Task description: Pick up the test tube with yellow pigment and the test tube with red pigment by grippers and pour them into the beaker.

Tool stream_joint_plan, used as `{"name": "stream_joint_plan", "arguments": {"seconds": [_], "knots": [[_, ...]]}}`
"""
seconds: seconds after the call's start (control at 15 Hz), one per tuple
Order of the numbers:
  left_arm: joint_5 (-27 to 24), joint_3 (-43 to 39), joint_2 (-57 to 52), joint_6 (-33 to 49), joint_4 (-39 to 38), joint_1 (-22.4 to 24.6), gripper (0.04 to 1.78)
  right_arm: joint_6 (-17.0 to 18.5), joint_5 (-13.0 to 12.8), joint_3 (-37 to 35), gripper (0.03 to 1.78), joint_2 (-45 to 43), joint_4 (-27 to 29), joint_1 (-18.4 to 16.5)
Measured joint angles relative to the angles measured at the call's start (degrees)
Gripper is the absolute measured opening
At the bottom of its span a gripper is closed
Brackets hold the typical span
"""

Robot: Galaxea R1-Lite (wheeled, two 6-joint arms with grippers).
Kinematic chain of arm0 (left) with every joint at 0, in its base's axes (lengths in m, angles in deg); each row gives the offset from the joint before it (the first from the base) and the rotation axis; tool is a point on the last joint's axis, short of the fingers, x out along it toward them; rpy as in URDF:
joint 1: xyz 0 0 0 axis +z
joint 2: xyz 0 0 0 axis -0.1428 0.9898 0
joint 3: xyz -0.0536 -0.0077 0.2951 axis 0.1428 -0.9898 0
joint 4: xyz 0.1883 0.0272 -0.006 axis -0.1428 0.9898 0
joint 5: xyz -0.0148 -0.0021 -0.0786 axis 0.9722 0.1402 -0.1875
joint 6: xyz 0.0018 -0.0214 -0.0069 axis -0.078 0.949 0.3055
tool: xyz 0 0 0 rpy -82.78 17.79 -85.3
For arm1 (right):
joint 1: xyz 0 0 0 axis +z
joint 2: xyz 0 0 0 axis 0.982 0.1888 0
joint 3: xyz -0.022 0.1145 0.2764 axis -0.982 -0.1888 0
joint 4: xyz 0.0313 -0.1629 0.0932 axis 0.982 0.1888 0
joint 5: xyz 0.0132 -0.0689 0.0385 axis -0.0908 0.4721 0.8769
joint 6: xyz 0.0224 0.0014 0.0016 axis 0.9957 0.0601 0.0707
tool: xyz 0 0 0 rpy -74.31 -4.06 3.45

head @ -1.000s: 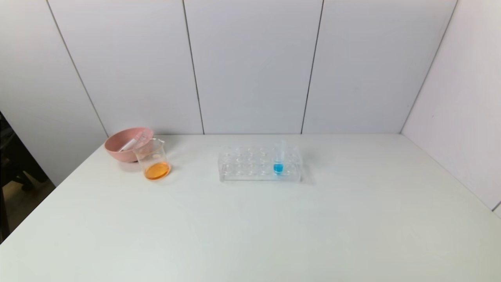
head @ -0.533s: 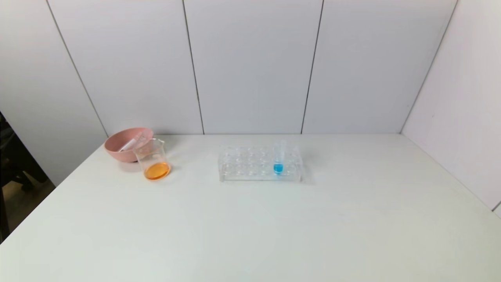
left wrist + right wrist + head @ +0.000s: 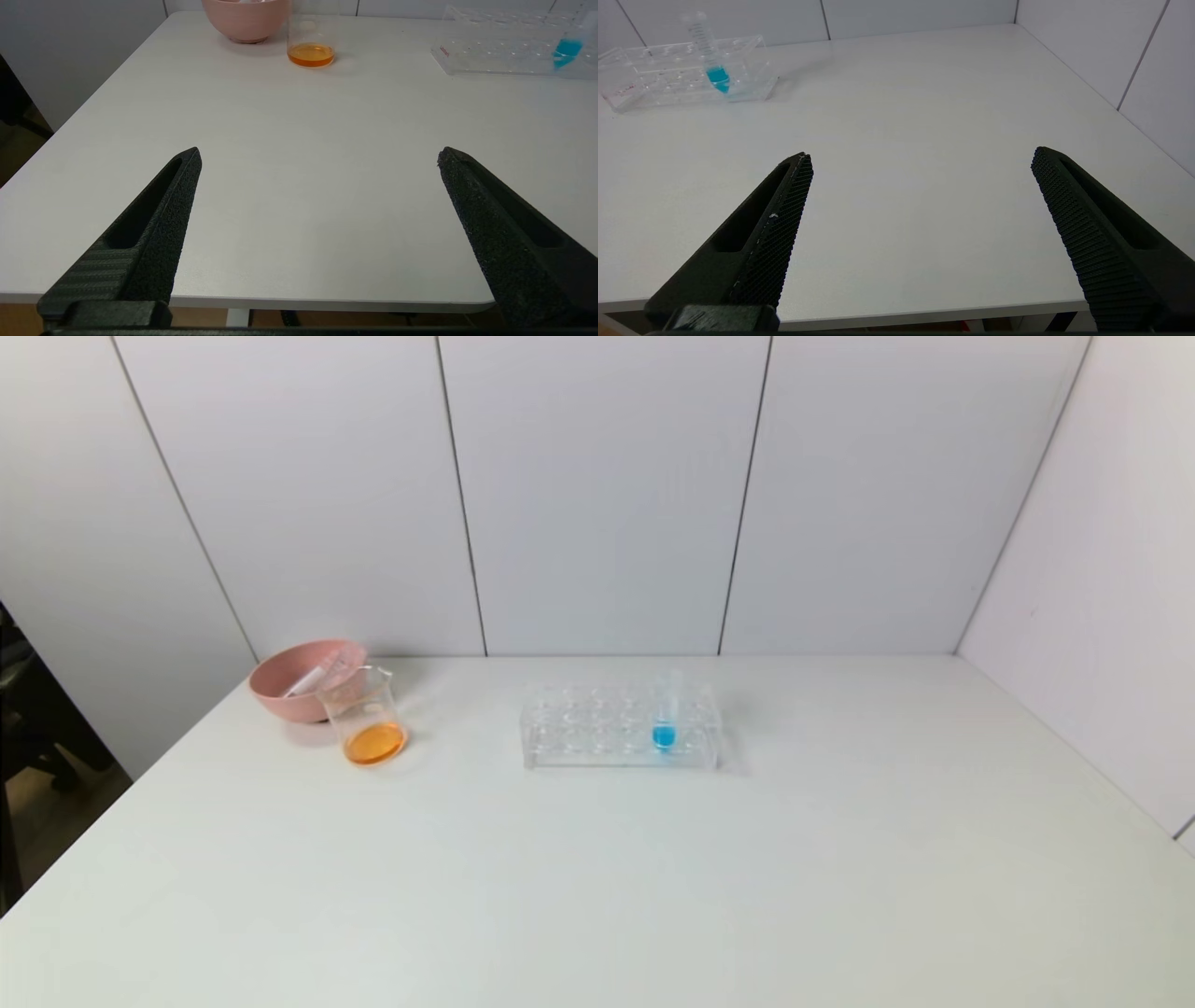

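The left gripper (image 3: 317, 156) hung at the near edge of the table (image 3: 653, 877), its two black fingers (image 3: 159, 219) spread wide apart with nothing between them. The right gripper (image 3: 922, 156) sat the same way at the near edge farther right, fingers (image 3: 770, 228) wide apart and empty. Neither showed in the head view.

The beaker (image 3: 364, 717) was small and clear, with a pouring lip, and stood upright at the far left of the table, well away from both grippers. A shallow layer of orange liquid (image 3: 374, 743) covered its bottom. Just behind it, touching or nearly so, stood a pink bowl (image 3: 301, 679) with a pale tube-like thing (image 3: 313, 676) lying slanted inside; whether that was one of the pigment tubes could not be told.

Near the middle of the table's far part lay a clear rectangular rack (image 3: 620, 726). One tube with a blue bottom (image 3: 665, 714) stood upright in a hole toward the rack's right end. The other holes looked empty. No tube with a yellow or a red bottom showed in the rack.
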Motion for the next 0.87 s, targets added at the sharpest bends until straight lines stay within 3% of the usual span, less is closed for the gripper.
{"name": "stream_joint_plan", "arguments": {"seconds": [0.87], "knots": [[0.66, -0.05, -0.05, 0.82, -0.01, 0.26, 1.76, 0.04, -0.02, 0.00, 1.71, 0.00, -0.02, 0.00]]}}
